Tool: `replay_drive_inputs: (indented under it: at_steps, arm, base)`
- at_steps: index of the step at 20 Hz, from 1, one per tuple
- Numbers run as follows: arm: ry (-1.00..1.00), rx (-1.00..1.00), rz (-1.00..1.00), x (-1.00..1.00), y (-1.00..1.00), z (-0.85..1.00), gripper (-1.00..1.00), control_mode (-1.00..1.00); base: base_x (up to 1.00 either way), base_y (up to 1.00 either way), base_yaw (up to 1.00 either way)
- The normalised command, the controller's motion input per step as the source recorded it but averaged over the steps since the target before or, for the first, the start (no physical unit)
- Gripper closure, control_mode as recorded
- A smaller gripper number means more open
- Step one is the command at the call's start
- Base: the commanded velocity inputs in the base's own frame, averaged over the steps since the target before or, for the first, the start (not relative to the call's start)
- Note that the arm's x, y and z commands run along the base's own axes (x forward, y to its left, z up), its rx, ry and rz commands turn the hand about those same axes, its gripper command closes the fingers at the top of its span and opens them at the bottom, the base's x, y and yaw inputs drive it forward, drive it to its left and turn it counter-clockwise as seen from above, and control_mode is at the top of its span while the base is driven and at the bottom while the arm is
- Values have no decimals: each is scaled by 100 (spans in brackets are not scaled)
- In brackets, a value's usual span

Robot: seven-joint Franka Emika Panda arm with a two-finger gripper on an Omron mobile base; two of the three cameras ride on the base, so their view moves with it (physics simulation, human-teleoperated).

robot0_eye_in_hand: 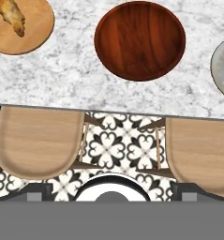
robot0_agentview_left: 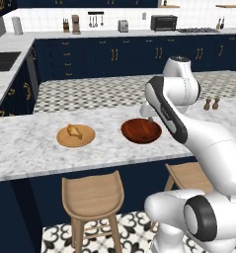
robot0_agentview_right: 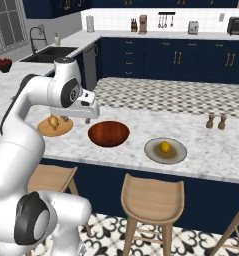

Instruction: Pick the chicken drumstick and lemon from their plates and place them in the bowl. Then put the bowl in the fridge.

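Observation:
The chicken drumstick [robot0_agentview_left: 74,131] [robot0_agentview_right: 53,121] [robot0_eye_in_hand: 11,15] lies on the tan wooden plate [robot0_agentview_left: 87,140] [robot0_agentview_right: 63,129] [robot0_eye_in_hand: 36,33] at the left of the marble island. To its right stands the reddish-brown bowl [robot0_agentview_left: 141,131] [robot0_agentview_right: 108,133] [robot0_eye_in_hand: 139,40], with nothing in it. Further right, the lemon [robot0_agentview_right: 164,146] rests on the grey-beige plate [robot0_agentview_right: 152,151] [robot0_eye_in_hand: 222,65]. My gripper [robot0_agentview_right: 71,119] [robot0_eye_in_hand: 111,192] hangs open, pointing down, high above the island's front edge between the tan plate and the bowl, holding nothing. The fridge is out of view.
Wooden stools [robot0_agentview_left: 92,195] [robot0_agentview_right: 152,192] [robot0_eye_in_hand: 38,140] stand under the island's front edge. Two small wooden shakers [robot0_agentview_left: 211,104] [robot0_agentview_right: 216,121] stand at the island's far right. A sink [robot0_agentview_right: 50,52] and navy cabinets line the far walls.

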Motion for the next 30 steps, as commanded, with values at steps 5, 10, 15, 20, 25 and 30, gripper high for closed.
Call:
replay_drive_inputs:
  at_steps: [5, 10, 15, 20, 25, 30]
  arm:
    - [0, 0, 0, 0, 0, 0, -100, 100]
    - [0, 0, 0, 0, 0, 0, -100, -100]
    - [-2, 6, -3, -32, -15, -21, -100, -100]
    - [4, -2, -1, 32, -83, -65, -100, -100]
    - [10, -2, 1, 75, -100, -34, -100, -100]
    - [9, -8, 5, 100, -91, -23, -100, -100]
  base:
    - [0, 0, 0]
    - [0, 0, 0]
    - [0, 0, 0]
    - [0, 0, 0]
    - [0, 0, 0]
    - [0, 0, 0]
